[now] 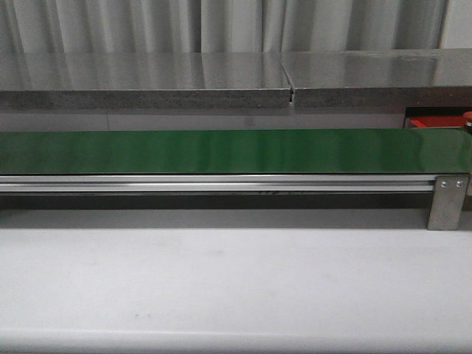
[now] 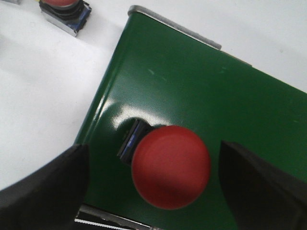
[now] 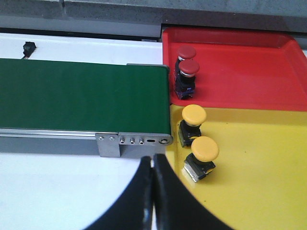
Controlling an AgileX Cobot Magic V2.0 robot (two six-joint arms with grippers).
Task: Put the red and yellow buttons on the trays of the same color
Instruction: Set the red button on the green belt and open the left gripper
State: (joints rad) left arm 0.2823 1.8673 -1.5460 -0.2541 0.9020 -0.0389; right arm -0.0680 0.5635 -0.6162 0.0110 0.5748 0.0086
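A red button (image 2: 171,166) with a dark base lies tilted on the green belt (image 2: 192,81). It sits between the two fingers of my left gripper (image 2: 152,160), which is open and clear of it on both sides. Another red button (image 2: 64,8) rests on the white table beside the belt. My right gripper (image 3: 152,160) is shut on nothing, over the white table near the belt's end. The red tray (image 3: 240,72) holds two red buttons (image 3: 188,61). The yellow tray (image 3: 259,167) holds two yellow buttons (image 3: 194,115) (image 3: 205,149). Neither gripper shows in the front view.
The long green belt (image 1: 221,151) runs across the front view on an aluminium rail (image 1: 221,184) with a bracket (image 1: 448,200) at its right end. A corner of the red tray (image 1: 435,120) shows behind it. A grey counter (image 1: 147,81) stands at the back.
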